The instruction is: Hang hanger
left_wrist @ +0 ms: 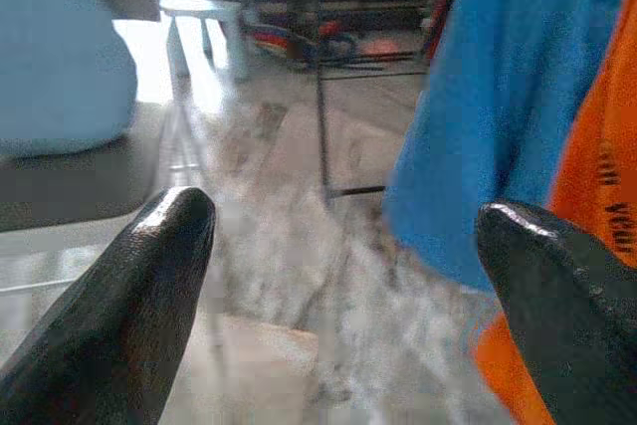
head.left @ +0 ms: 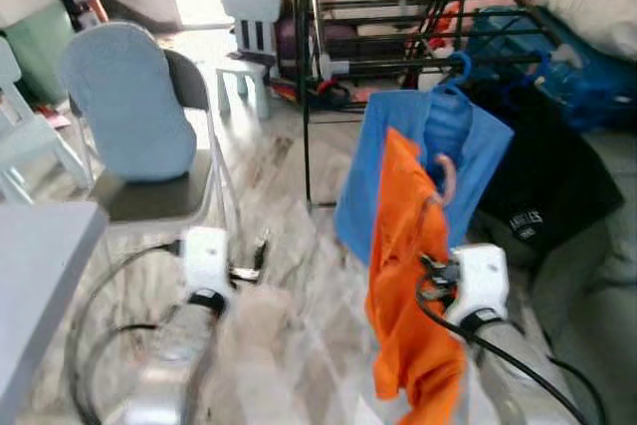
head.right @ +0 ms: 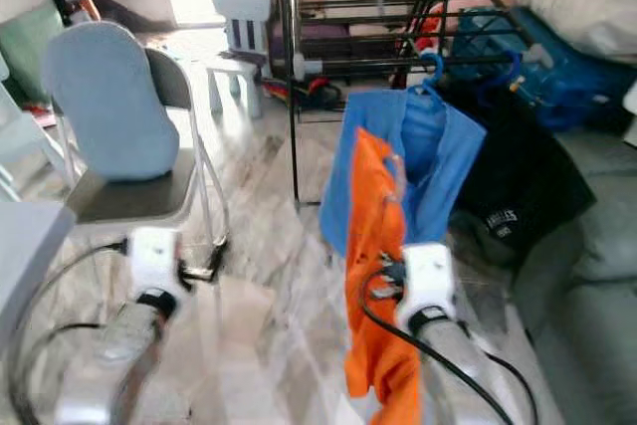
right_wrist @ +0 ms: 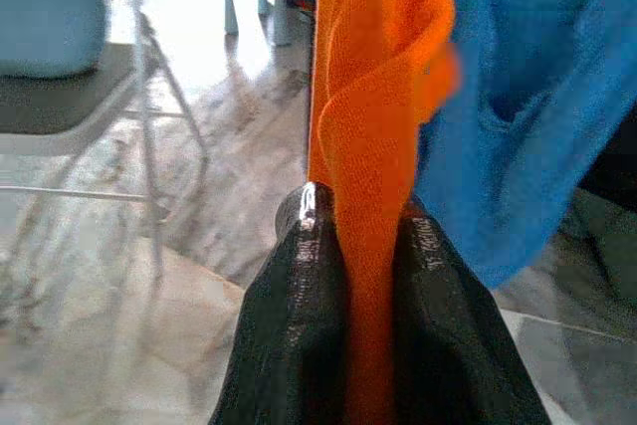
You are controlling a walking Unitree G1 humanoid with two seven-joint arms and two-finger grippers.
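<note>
A: Where is the hanger?
B: A pale pink curved hanger hook [head.left: 447, 178] pokes out at the top of a soft, crumpled orange garment [head.left: 406, 276]. The right tool [right_wrist: 360, 229] is clenched on a fold of that orange cloth, its two glossy black fingers [right_wrist: 299, 296] pressed against either side.

A: What is just behind it?
B: A smooth blue shirt [head.left: 480, 151] on a blue plastic hanger [head.left: 456, 67], hooked on a black metal drying rack [head.left: 378, 7] of thin bars. A black garment with white lettering [head.left: 542, 186] hangs beside the shirt.

A: And the left tool?
B: The left tool [left_wrist: 343, 246] is released, its rounded black fingertips [left_wrist: 169, 236] wide apart over the grey marbled floor [head.left: 289, 276]. Off to the left stands a folding metal chair with a padded light-blue cushion [head.left: 129, 97]; farther back is a small white plastic chair [head.left: 249, 17].
</note>
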